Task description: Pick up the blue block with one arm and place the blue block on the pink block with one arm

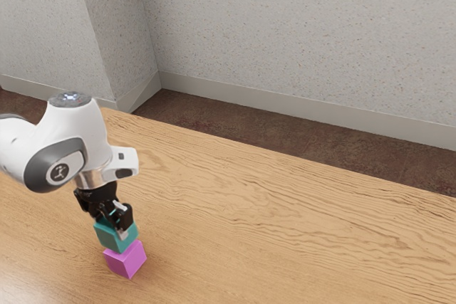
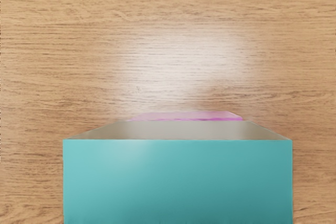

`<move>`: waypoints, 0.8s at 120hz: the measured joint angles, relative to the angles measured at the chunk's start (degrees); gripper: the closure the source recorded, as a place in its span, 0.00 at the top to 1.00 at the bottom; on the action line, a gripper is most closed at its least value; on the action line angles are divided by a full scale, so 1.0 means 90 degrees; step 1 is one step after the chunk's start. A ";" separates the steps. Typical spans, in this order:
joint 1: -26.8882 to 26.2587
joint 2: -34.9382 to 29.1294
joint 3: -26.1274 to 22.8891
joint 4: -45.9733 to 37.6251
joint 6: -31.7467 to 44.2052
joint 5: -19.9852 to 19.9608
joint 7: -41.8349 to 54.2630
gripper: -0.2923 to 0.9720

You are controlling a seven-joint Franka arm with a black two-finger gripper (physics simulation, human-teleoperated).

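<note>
The blue block (image 1: 114,238), teal in colour, is held just above the pink block (image 1: 125,260) near the table's front edge at the exterior view's left. My gripper (image 1: 114,226) comes down on it from above, and its black fingers (image 1: 122,220) are shut on the block's upper part. In the wrist view the blue block (image 2: 177,179) lies right under my hand. A thin strip of the pink block (image 2: 186,116) shows just beyond its far edge.
The wooden table (image 1: 285,204) stretches away to the exterior view's right. Behind its far edge lie a dark floor (image 1: 320,144) and a speckled wall with a projecting corner (image 1: 117,33) at the upper left.
</note>
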 joint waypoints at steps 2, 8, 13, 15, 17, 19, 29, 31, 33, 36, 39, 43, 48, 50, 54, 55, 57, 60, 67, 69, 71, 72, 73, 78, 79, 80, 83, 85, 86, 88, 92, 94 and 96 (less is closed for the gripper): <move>0.0000 -0.0016 0.0000 -0.0008 -0.0001 -0.0002 -0.0001 0.45; 0.0000 -0.0045 -0.0004 -0.0028 -0.0005 -0.0006 -0.0005 0.45; 0.0000 -0.0054 -0.0008 -0.0035 -0.0008 -0.0008 -0.0008 0.45; 0.0000 -0.0056 -0.0009 -0.0037 -0.0008 -0.0009 -0.0009 0.45; 0.0000 -0.0057 -0.0010 -0.0038 -0.0008 -0.0009 -0.0009 0.45; 0.0000 -0.0061 -0.0010 -0.0045 -0.0008 -0.0010 -0.0010 0.45; 0.0000 -0.0068 -0.0011 -0.0073 -0.0009 -0.0013 -0.0014 0.45; 0.0000 -0.0069 -0.0011 -0.0075 -0.0008 -0.0013 -0.0015 0.45; 0.0000 -0.0069 -0.0011 -0.0076 -0.0008 -0.0013 -0.0016 0.45; 0.0000 -0.0069 -0.0011 -0.0078 -0.0007 -0.0013 -0.0017 0.45; 0.0000 -0.0070 -0.0011 -0.0078 -0.0006 -0.0014 -0.0018 0.45; 0.0000 -0.0070 -0.0011 -0.0079 -0.0006 -0.0014 -0.0019 0.45; 0.0000 -0.0070 -0.0012 -0.0080 -0.0005 -0.0014 -0.0021 0.45; 0.0000 -0.0070 -0.0012 -0.0080 -0.0005 -0.0014 -0.0022 0.45; 0.0000 -0.0070 -0.0012 -0.0080 -0.0005 -0.0014 -0.0023 0.45; 0.0000 -0.0070 -0.0012 -0.0080 -0.0005 -0.0014 -0.0023 0.45; 0.0000 -0.0070 -0.0012 -0.0080 -0.0005 -0.0014 -0.0024 0.45; 0.0000 -0.0070 -0.0012 -0.0080 -0.0005 -0.0014 -0.0025 0.45; 0.0000 -0.0070 -0.0012 -0.0080 -0.0007 -0.0023 -0.0020 0.49; 0.0000 -0.0070 -0.0012 -0.0080 -0.0008 -0.0029 -0.0014 0.51; 0.0000 -0.0070 -0.0012 -0.0080 -0.0009 -0.0038 -0.0007 0.52; 0.0000 -0.0070 -0.0012 -0.0080 -0.0010 -0.0043 -0.0003 0.53; 0.0000 -0.0071 -0.0012 -0.0080 -0.0010 -0.0048 0.0001 0.54; 0.0001 -0.0078 -0.0012 -0.0080 -0.0017 -0.0075 0.0025 0.58; 0.0001 -0.0083 -0.0012 -0.0080 -0.0019 -0.0079 0.0029 0.59; 0.0001 -0.0086 -0.0012 -0.0080 -0.0020 -0.0084 0.0034 0.59; 0.0001 -0.0098 -0.0012 -0.0080 -0.0025 -0.0094 0.0048 0.61; 0.0001 -0.0105 -0.0012 -0.0080 -0.0028 -0.0101 0.0056 0.62; 0.0001 -0.0108 -0.0012 -0.0080 -0.0030 -0.0103 0.0061 0.63; 0.0001 -0.0114 -0.0012 -0.0080 -0.0032 -0.0109 0.0069 0.64; 0.0001 -0.0133 -0.0012 -0.0080 -0.0039 -0.0119 0.0085 0.66; 0.0001 -0.0142 -0.0012 -0.0080 -0.0043 -0.0122 0.0093 0.67; 0.0001 -0.0149 -0.0012 -0.0080 -0.0048 -0.0126 0.0101 0.67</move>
